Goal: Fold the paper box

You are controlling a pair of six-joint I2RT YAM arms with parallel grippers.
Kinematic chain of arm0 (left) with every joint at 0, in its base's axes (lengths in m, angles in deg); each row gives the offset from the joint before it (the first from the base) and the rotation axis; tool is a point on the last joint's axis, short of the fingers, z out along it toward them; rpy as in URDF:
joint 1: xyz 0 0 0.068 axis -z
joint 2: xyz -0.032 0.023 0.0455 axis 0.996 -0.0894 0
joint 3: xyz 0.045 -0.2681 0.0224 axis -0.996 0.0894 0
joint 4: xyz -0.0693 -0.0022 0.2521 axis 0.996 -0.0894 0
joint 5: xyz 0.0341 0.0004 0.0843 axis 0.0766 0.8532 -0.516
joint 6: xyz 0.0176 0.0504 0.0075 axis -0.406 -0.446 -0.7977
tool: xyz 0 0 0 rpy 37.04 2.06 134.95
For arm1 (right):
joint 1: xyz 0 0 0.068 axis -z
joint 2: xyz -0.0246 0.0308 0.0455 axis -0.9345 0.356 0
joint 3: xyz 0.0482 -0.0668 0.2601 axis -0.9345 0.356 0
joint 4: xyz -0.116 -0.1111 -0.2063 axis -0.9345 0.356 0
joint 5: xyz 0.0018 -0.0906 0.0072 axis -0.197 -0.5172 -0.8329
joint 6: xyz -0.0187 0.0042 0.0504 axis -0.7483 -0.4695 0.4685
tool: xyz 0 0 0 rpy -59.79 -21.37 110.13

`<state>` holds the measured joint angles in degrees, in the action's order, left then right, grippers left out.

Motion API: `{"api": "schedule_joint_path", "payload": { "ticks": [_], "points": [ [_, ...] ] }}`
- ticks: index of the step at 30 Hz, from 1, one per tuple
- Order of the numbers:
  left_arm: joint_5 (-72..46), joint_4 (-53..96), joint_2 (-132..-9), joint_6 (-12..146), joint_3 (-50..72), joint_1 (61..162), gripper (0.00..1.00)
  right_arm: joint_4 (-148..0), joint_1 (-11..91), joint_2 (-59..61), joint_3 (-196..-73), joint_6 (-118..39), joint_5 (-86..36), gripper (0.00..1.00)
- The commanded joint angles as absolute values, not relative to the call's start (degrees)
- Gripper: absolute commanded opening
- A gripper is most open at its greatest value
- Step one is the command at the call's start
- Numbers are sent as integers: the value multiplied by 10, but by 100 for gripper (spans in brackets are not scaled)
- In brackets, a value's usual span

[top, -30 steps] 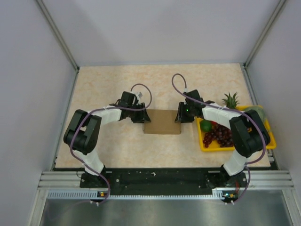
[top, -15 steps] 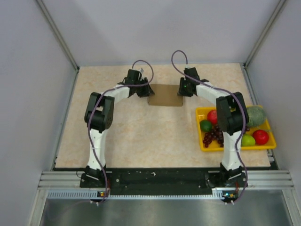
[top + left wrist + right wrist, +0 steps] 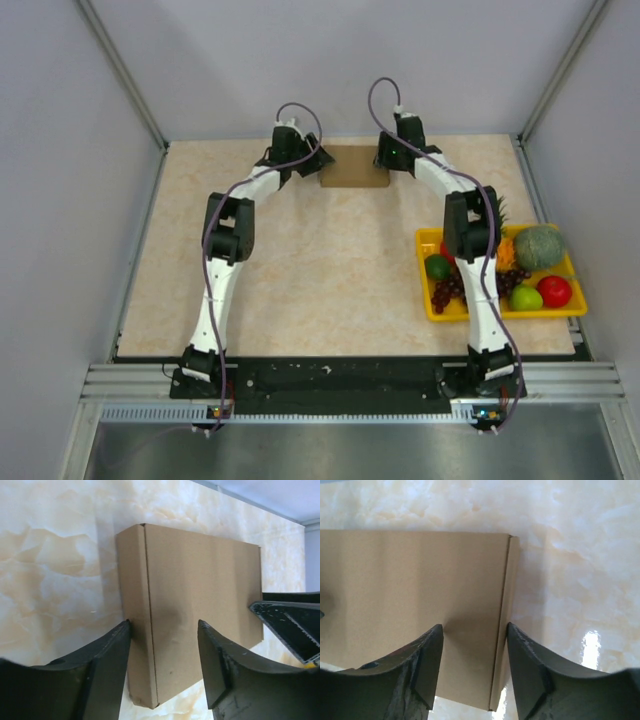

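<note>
the paper box (image 3: 354, 167) lies flat and closed on the desk (image 3: 300, 270). it sits at the far edge, about midway between left and right, with its long side running left to right. it is plain brown card with no marks. both arms reach far out to it, one at each end.

the left hand (image 3: 314, 165) is at the box's left end. in its wrist view the two dark fingers (image 3: 107, 665) stand apart, released, with nothing clamped between them. one tip is beside the box's left end wall and the other is over the top panel. the fold line along that end shows in the gap. whether either tip touches the card i cannot tell.

the right hand (image 3: 383, 160) is at the box's right end, released as well. its fingers (image 3: 527, 675) are spread, one tip over the top panel and the other at the narrow strip along the right end.

a yellow tray (image 3: 423, 270) sits on the right side of the desk, nearer than the box and well apart from it. it holds dark grapes (image 3: 450, 290), a green melon (image 3: 540, 245) and a red apple (image 3: 553, 290). the right arm crosses above its left part.
</note>
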<state>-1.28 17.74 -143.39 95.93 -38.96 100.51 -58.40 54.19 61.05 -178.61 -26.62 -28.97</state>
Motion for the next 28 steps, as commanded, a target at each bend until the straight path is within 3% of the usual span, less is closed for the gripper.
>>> {"api": "schedule_joint_path", "payload": {
  "ticks": [1, 5, 9, 15, 20, 28],
  "points": [
    [40, 196, -1402, 930, -414, 1024, 63, -582, 516, 606, -1823, -298, -249, 60],
    [24, 139, -1316, 853, -360, 1015, 73, -522, 517, 555, -1818, -355, -319, 80],
    [-19, 105, -1160, 787, -257, 1007, 75, -482, 517, 432, -1758, -379, -405, 85],
    [-18, 112, -931, 768, -26, 1013, 75, -479, 501, 233, -1541, -345, -409, 98],
    [10, 136, -749, 789, 177, 1052, 75, -499, 452, 48, -1342, -303, -395, 99],
    [12, 135, -526, 799, 340, 1140, 75, -549, 394, -290, -1063, -255, -297, 99]
  ]
}}
